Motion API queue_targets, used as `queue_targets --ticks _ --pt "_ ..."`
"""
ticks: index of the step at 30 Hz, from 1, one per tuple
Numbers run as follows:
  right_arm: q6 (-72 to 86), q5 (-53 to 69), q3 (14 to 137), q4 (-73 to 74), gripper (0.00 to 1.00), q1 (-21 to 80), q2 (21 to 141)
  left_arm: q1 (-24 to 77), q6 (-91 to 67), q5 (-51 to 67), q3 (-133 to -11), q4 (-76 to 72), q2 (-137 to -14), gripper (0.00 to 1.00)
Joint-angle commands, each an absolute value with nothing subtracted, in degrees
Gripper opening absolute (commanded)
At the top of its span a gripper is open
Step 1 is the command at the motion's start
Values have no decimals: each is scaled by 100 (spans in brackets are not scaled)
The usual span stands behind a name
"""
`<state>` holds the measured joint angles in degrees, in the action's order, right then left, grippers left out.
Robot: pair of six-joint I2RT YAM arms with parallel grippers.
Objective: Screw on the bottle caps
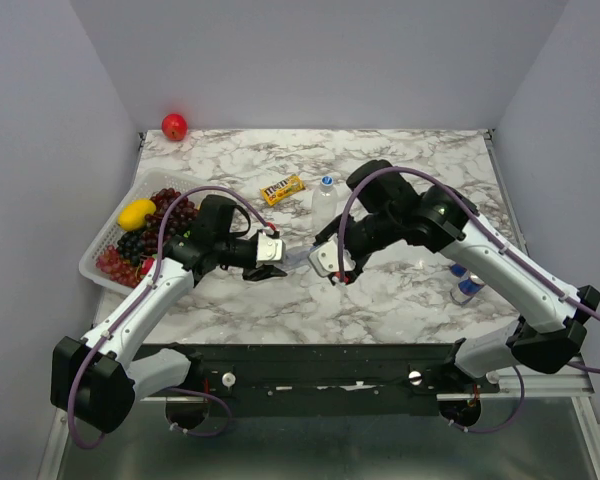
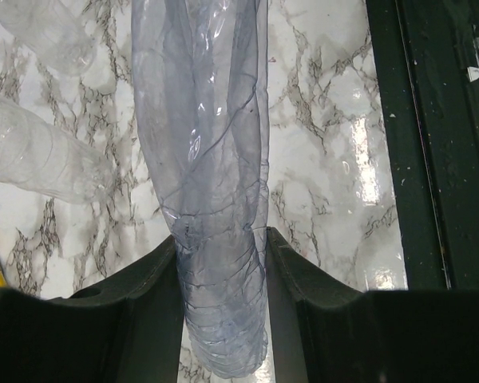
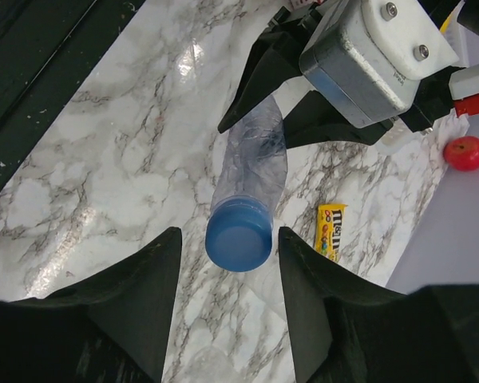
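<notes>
Marble tabletop [image 1: 410, 290] — left end effector [image 2: 220, 263] clamps bottle [image 2: 199, 120].

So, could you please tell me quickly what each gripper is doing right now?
Left gripper: closed on the slim bottle.
Right gripper: open, jaws either side of the blue cap, not touching.

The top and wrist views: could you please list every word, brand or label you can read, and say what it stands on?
"m&m" (only partly legible): on the yellow candy packet lying on the marble table.
On the drink can: print too small to read.
On the slim bottle and blue cap: no text visible.
</notes>
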<state>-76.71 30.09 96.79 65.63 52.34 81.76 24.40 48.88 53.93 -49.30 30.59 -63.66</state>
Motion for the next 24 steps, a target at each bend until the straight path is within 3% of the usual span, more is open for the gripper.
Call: queue_targets --ticks 1,10,16,19,24 --pt "-7813 2900 9808 6688 56 5291 8323 2461 4939 5537 -5133 3111 -6319 0" --pt "-7297 2594 9870 6479 35 5291 8516 2461 4642 5423 -5080 2848 -6302 0" --pt "-4662 1855 10598 5704 18 5212 9254 2566 2956 4257 -4299 575 -5531 0" --pt "-3221 1898 11353 6028 0 5072 9823 2952 2409 3044 -3938 -341 -5082 0" --pt "-531 3126 11945 6864 0 4563 10625 3515 2268 1952 -3876 -492 -4948 0"
